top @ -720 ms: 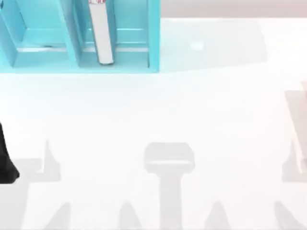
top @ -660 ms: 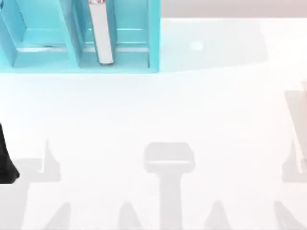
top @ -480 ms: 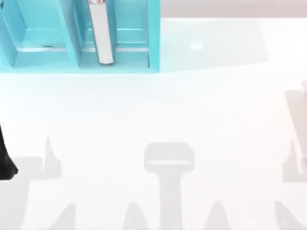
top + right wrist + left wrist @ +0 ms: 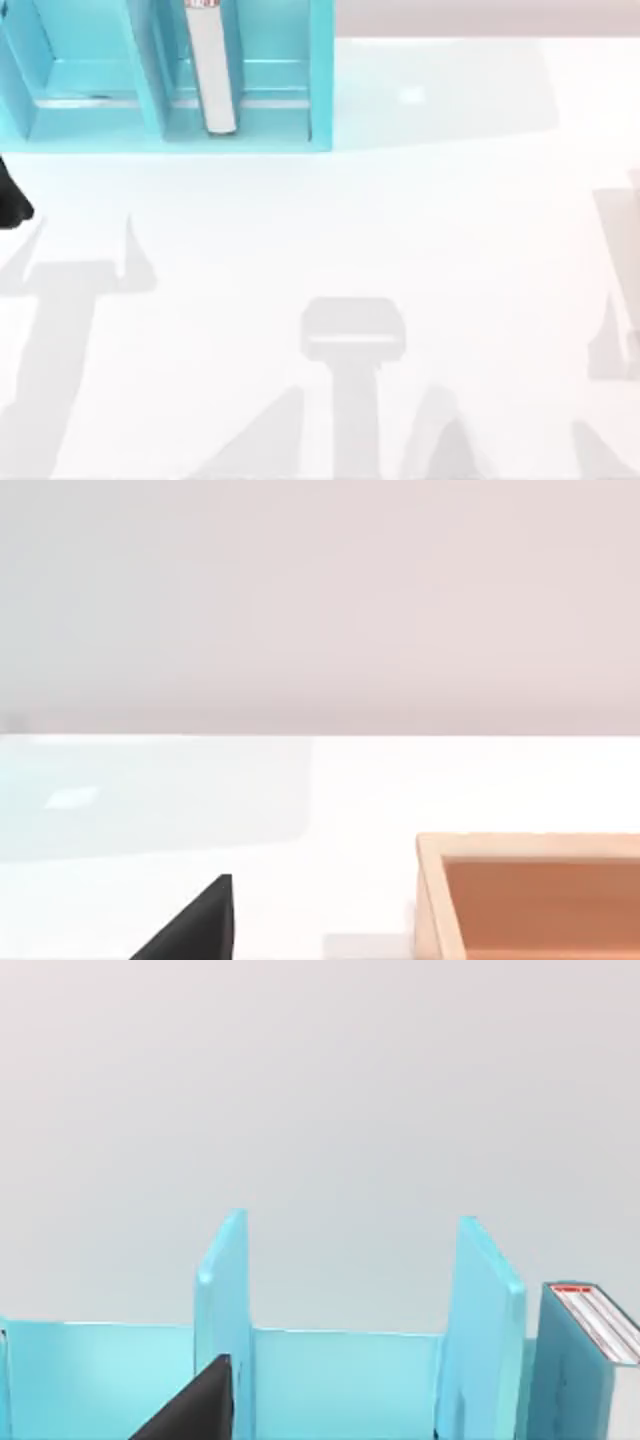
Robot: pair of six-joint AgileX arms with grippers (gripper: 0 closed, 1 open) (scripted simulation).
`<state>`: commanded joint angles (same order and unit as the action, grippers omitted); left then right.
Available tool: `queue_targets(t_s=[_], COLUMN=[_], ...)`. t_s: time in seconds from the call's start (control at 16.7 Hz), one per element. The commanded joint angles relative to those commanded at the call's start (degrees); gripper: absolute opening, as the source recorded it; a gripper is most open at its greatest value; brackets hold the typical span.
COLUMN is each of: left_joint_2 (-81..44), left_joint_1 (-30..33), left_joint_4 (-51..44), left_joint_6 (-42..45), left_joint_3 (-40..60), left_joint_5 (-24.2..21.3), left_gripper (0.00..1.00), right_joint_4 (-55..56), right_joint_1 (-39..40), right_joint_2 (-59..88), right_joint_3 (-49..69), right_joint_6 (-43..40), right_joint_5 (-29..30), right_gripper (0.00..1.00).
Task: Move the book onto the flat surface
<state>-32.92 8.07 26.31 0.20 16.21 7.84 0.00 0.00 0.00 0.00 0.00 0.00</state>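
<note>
Turquoise shelf [image 4: 160, 140] sitting at the far left of the white tabletop [image 4: 400, 230], divided into compartments by upright walls. The book [image 4: 210, 70] is standing on edge inside the right-hand compartment, whitish page edges facing up toward the overhead camera, red-and-white mark at its far end; it is resting apart from the compartment's right wall and closer to the dividing wall on its left. The neighbouring compartment to the left is showing only its floor and walls. In the left wrist view the same shelf [image 4: 340, 1380] is appearing head-on, two dividers rising, with the book [image 4: 585, 1370] upright past the nearer divider. Left gripper [image 4: 12, 205] is hovering at the table's left edge, just in front of the shelf's front lip, well apart from the book; only a dark tip is showing, so whether its fingers are spread or closed cannot be told. The right wrist view is looking across bare tabletop toward an orange-brown open box [image 4: 530, 895], with one dark fingertip [image 4: 190, 925] showing; finger spacing there cannot be told either.
</note>
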Motion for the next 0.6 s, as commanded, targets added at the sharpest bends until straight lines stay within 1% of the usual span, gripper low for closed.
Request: queue_targets(t_s=[0.42,0.6], left_joint_2=[-47.63,-65.54], left_joint_1=[9.06,12.49], left_joint_4=[23.98,32.50], left_joint_6=[-0.46,-0.80], left_joint_3=[15.49,21.18], left_joint_5=[7.27,9.94], left_gripper=[1.00,1.00], right_joint_4=[0.00,0.00], right_joint_1=[0.00,0.00], right_joint_2=[0.00,0.00], right_joint_3=[0.00,0.00], right_joint_6=[0.00,0.00], right_joint_5=[0.00,0.00], right_gripper=[1.00,1.00])
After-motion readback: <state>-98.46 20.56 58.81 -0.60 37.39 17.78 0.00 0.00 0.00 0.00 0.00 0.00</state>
